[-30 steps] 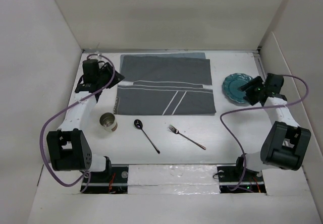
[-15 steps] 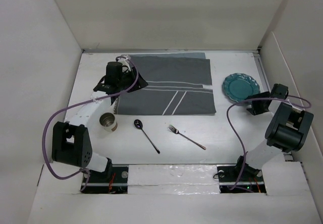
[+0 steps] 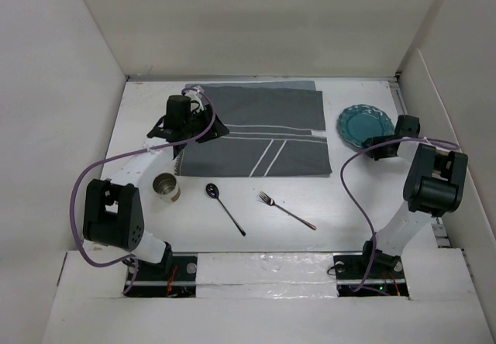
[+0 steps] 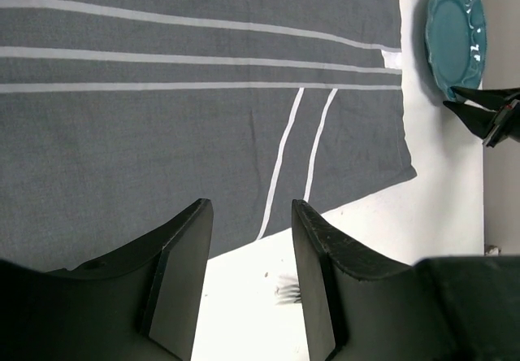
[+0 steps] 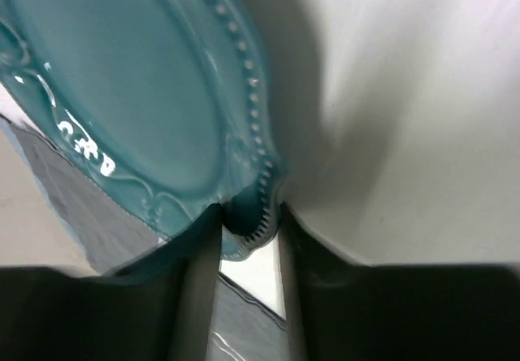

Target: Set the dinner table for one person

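Right fingers (image 5: 191, 296) seem pinched on the teal plate (image 5: 122, 93) at its rim: I'd call it slick and breakable, so hold gently. Left fingers (image 4: 175, 280) apart, empty.

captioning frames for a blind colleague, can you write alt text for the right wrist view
The right gripper pinches the beaded rim of a teal plate, one finger on each side. The plate fills the upper left, the white dinner table lies to its right, and grey placemat shows at lower left.
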Tool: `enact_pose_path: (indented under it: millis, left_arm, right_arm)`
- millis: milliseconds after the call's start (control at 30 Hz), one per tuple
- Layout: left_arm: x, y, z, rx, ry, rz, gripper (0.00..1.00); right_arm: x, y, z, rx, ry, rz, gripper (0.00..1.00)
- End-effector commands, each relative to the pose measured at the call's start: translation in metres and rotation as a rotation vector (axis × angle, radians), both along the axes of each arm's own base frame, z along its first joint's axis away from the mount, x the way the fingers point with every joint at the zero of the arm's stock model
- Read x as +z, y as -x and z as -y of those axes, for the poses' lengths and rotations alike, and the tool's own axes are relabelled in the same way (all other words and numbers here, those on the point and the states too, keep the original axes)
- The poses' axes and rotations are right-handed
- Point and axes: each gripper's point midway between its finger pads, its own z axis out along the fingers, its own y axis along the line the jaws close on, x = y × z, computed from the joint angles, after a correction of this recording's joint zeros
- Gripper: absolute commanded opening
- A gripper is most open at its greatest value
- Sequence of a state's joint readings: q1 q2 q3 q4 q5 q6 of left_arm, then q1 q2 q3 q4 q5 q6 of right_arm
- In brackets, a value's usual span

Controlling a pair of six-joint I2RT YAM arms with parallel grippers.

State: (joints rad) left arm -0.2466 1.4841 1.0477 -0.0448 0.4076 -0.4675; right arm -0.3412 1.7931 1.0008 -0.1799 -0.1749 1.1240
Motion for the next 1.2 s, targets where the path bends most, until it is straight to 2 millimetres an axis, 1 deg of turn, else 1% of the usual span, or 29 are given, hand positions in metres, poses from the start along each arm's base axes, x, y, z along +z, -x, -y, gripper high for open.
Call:
enact_pose_path:
  millis: [0,33,67,100,233,267,300,333,367,400,433,467,500,533,567,600,633,700,733,800,833,867,900,933,967,1033,1067,1100,1167]
  left_arm:
    - [0.028,-0.013,0.000,-0.001,0.002,0.085,0.40]
    - [0.030,-0.014,0.000,0.000,0.002,0.088,0.40]
    - [0.032,-0.014,-0.001,0.003,-0.001,0.091,0.40]
    - [0.034,-0.014,-0.001,0.005,-0.003,0.095,0.40]
    - [0.042,-0.016,0.000,0.006,0.007,0.110,0.40]
    - [0.047,-0.016,0.001,0.002,0.015,0.120,0.40]
    - [0.050,-0.017,0.001,0.003,0.018,0.124,0.40]
    - [0.053,-0.018,0.001,0.004,0.021,0.129,0.40]
    - [0.061,-0.020,0.002,0.005,0.025,0.143,0.40]
    - [0.065,-0.021,0.002,0.004,0.026,0.152,0.40]
    - [0.069,-0.022,0.002,0.003,0.026,0.157,0.41]
    - [0.082,-0.026,0.003,0.006,0.028,0.183,0.41]
    - [0.084,-0.027,0.002,0.008,0.021,0.180,0.41]
    - [0.090,-0.028,0.002,0.005,0.024,0.191,0.41]
    - [0.102,-0.030,0.003,0.007,0.026,0.213,0.41]
    - [0.107,-0.029,0.002,0.008,0.026,0.216,0.41]
    - [0.113,-0.030,0.002,0.009,0.025,0.227,0.41]
    - [0.129,-0.028,-0.001,0.018,0.023,0.252,0.41]
    - [0.134,-0.026,-0.002,0.023,0.022,0.259,0.41]
    - [0.145,-0.020,-0.006,0.031,0.015,0.279,0.41]
    - [0.148,-0.017,-0.008,0.034,0.012,0.283,0.41]
    - [0.147,-0.014,-0.010,0.044,0.003,0.281,0.41]
    - [0.153,-0.007,-0.013,0.047,0.004,0.292,0.41]
    - [0.154,-0.004,-0.015,0.051,-0.001,0.293,0.41]
    - [0.150,0.000,-0.019,0.065,-0.013,0.286,0.41]
    - [0.153,0.010,-0.024,0.074,-0.030,0.294,0.42]
    - [0.147,0.013,-0.029,0.088,-0.048,0.280,0.41]
    - [0.150,0.018,-0.031,0.090,-0.052,0.294,0.41]
    - [0.144,0.022,-0.035,0.103,-0.069,0.280,0.41]
  right_arm:
    - [-0.003,0.001,0.004,-0.106,-0.010,-0.042,0.23]
    - [0.000,0.002,0.005,-0.111,-0.002,-0.032,0.16]
    - [0.003,0.002,0.008,-0.122,0.018,-0.020,0.03]
    - [0.007,0.001,0.009,-0.112,0.035,-0.004,0.00]
    - [0.039,-0.001,0.022,-0.069,0.123,0.084,0.00]
    - [0.063,-0.007,0.024,-0.046,0.164,0.148,0.00]
    - [0.075,-0.008,0.025,0.000,0.209,0.177,0.00]
    - [0.092,-0.014,0.021,0.041,0.221,0.237,0.00]
    - [0.118,-0.017,0.017,0.077,0.246,0.311,0.00]
    - [0.137,-0.021,0.012,0.133,0.273,0.374,0.00]
    - [0.154,-0.023,0.007,0.163,0.277,0.430,0.00]
    - [0.176,-0.028,-0.006,0.231,0.263,0.519,0.00]
    - [0.207,-0.033,-0.020,0.286,0.276,0.616,0.00]
    - [0.223,-0.035,-0.032,0.331,0.276,0.669,0.00]
    - [0.237,-0.036,-0.050,0.402,0.258,0.717,0.00]
    - [0.257,-0.040,-0.078,0.488,0.260,0.772,0.00]
    - [0.264,-0.040,-0.095,0.540,0.250,0.791,0.00]
    - [0.273,-0.039,-0.131,0.647,0.217,0.837,0.00]
    - [0.270,-0.040,-0.161,0.715,0.172,0.844,0.00]
    - [0.273,-0.040,-0.194,0.783,0.103,0.890,0.00]
    - [0.258,-0.046,-0.210,0.811,0.059,0.870,0.00]
    - [0.262,-0.044,-0.239,0.874,0.022,0.913,0.00]
    - [0.259,-0.046,-0.253,0.895,-0.019,0.910,0.00]
    - [0.258,-0.049,-0.266,0.920,-0.036,0.927,0.00]
    - [0.247,-0.054,-0.290,0.967,-0.080,0.913,0.00]
    - [0.243,-0.062,-0.312,0.995,-0.122,0.917,0.00]
    - [0.237,-0.069,-0.330,1.012,-0.154,0.905,0.00]
    - [0.234,-0.074,-0.338,1.021,-0.174,0.902,0.00]
    - [0.229,-0.079,-0.352,1.032,-0.208,0.900,0.00]
